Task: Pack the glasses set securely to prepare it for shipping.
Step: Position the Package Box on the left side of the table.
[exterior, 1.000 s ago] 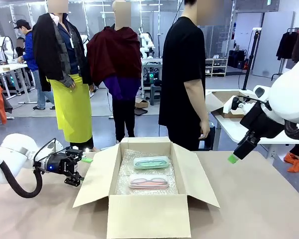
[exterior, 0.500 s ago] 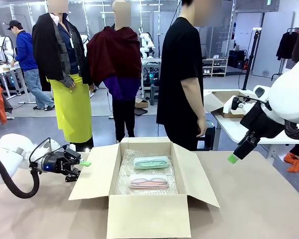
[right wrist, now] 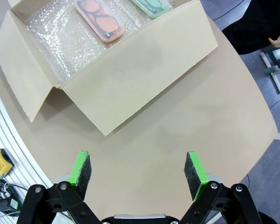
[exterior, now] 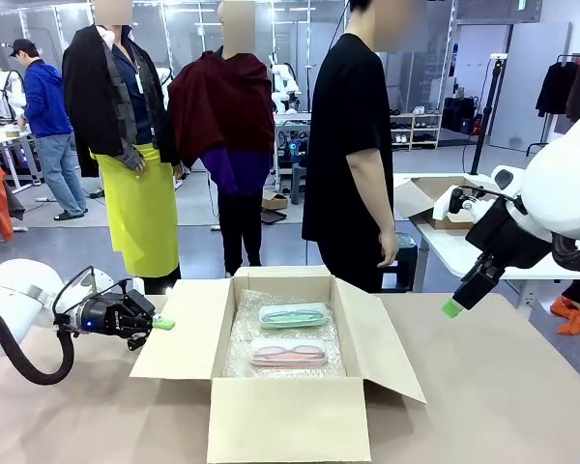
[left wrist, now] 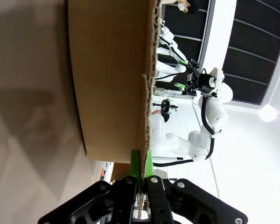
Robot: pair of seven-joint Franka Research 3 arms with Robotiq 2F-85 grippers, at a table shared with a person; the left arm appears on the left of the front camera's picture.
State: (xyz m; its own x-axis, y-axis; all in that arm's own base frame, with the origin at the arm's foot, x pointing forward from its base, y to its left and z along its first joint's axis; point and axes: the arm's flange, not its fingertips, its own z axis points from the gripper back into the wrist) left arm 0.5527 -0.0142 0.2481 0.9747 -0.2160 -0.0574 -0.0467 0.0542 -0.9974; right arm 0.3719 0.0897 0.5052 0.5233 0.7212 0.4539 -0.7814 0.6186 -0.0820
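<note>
The green case point(exterior: 294, 315) and the pink case point(exterior: 287, 351) lie in the box point(exterior: 275, 416) on bubble wrap point(exterior: 240, 340). The left pincer point(exterior: 159, 324) pinches the box's left flap point(exterior: 179, 329). The right pincer point(exterior: 451, 308) hangs open, right of the box.

Open cardboard box point(exterior: 275, 416) on table point(exterior: 483, 406)

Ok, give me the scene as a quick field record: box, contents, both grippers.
box: open cardboard box on the table, all flaps out
lining: bubble wrap on the box floor
contents: mint-green case toward the person, pink case nearer the robot, both flat on the wrap
left gripper: shut on the edge of the left flap
right gripper: open, above the table, right of the box, holding nothing
</note>
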